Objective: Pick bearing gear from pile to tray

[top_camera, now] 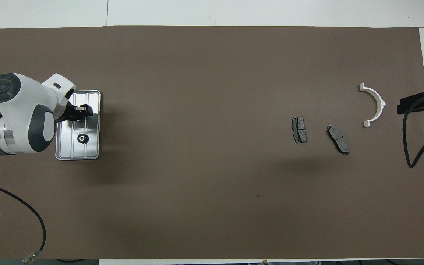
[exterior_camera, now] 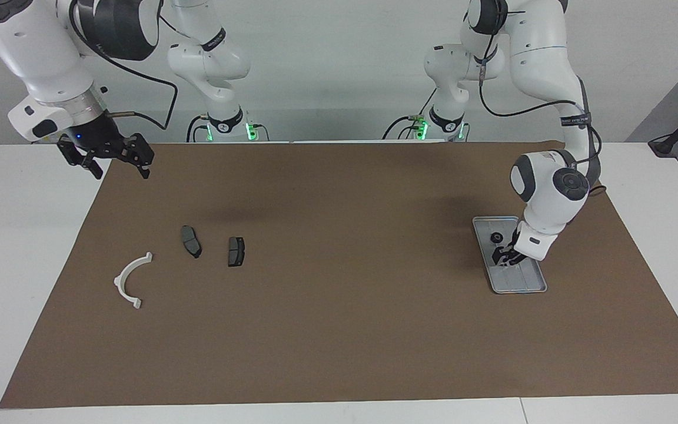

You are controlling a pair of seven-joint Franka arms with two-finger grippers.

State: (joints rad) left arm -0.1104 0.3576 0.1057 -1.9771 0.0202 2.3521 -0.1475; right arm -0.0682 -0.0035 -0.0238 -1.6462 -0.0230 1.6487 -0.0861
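The silver tray (exterior_camera: 525, 284) (top_camera: 91, 151) lies toward the left arm's end of the brown mat. One black bearing gear (exterior_camera: 496, 238) (top_camera: 82, 138) with a pale centre rests in it. My left gripper (exterior_camera: 501, 258) (top_camera: 84, 110) hangs low over the tray's middle, shut on a small dark piece with a pale spot that looks like another bearing gear. The pile is toward the right arm's end: two dark brake pads (exterior_camera: 191, 241) (exterior_camera: 236, 251) and a white half-ring (exterior_camera: 132, 280) (top_camera: 374, 104). My right gripper (exterior_camera: 121, 172) waits open above the mat's edge, apart from the pile.
The brown mat (exterior_camera: 339, 306) covers most of the white table. The right arm's black cable (top_camera: 410, 147) loops over the mat's edge beside the half-ring. Wide bare mat separates the pile from the tray.
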